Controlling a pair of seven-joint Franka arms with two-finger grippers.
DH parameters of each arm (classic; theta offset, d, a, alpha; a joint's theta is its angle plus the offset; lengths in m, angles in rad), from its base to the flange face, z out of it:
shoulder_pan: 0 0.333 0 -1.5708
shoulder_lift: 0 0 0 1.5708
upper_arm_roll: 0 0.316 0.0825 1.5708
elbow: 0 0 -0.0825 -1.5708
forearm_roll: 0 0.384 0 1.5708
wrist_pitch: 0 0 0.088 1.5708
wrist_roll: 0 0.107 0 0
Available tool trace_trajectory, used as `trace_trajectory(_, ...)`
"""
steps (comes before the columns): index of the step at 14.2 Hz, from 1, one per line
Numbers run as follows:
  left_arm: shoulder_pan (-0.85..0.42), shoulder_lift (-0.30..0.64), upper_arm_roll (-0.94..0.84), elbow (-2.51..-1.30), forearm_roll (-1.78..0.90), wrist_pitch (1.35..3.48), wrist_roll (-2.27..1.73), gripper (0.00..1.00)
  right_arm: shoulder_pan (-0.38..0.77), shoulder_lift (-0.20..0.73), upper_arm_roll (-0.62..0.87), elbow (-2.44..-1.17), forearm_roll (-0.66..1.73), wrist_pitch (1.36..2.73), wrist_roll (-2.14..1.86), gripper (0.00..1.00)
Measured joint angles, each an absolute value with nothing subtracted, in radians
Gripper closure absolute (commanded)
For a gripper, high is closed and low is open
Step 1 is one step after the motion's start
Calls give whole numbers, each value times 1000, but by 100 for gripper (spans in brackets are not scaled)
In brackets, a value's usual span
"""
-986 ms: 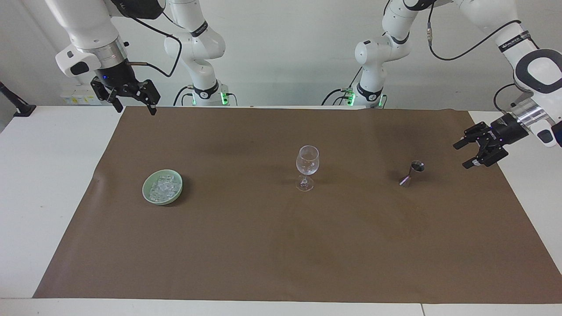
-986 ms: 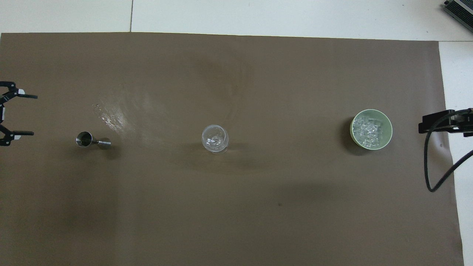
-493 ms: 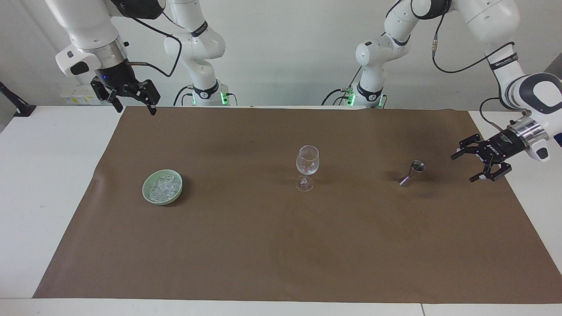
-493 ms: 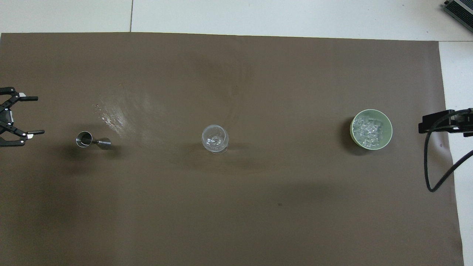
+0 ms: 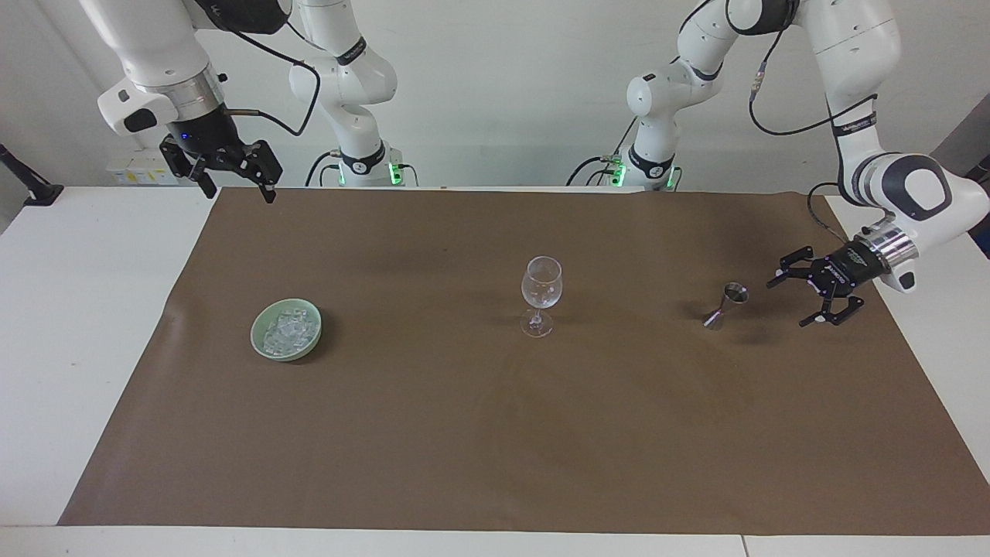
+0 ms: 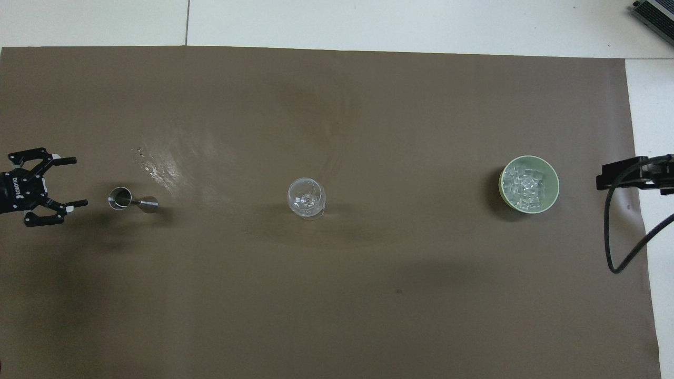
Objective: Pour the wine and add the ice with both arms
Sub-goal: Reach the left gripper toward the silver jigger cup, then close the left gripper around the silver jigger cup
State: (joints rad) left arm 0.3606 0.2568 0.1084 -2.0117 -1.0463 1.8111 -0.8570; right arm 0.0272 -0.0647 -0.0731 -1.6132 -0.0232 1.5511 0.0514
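Observation:
A clear stemmed wine glass (image 5: 541,290) (image 6: 306,198) stands upright mid-mat. No wine shows in it, and wine is out of view. The ice (image 5: 288,331) (image 6: 524,184) is a glinting heap in a pale green bowl (image 5: 255,338) (image 6: 554,183) toward the right arm's end. A small metal jigger (image 5: 727,304) (image 6: 131,201) stands toward the left arm's end. Low beside the jigger, on its outer side and apart from it, my left gripper (image 5: 787,304) (image 6: 79,181) is open and pointing at it. My right gripper (image 5: 240,193) waits open and empty, high over the mat.
A brown mat (image 5: 495,433) (image 6: 337,295) covers most of the white table (image 5: 85,309). A faint wet-looking smear (image 6: 158,166) lies on the mat next to the jigger. The right arm's black cable (image 6: 613,247) hangs near the bowl's end.
My left gripper has come down and swung in toward the jigger, still open. The right arm, glass, bowl and jigger have not moved.

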Motion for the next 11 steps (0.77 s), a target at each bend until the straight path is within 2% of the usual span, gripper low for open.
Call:
trace_trajectory(3, 361, 248, 108, -2107, -1107, 1846, -766, 0, 27, -65, -73, -1613, -23, 1551, 51, 0)
trace_trajectory(11, 363, 236, 107, -2268, -1267, 1851, -565, 0, 27, -65, -73, -1613, -23, 1551, 51, 0)
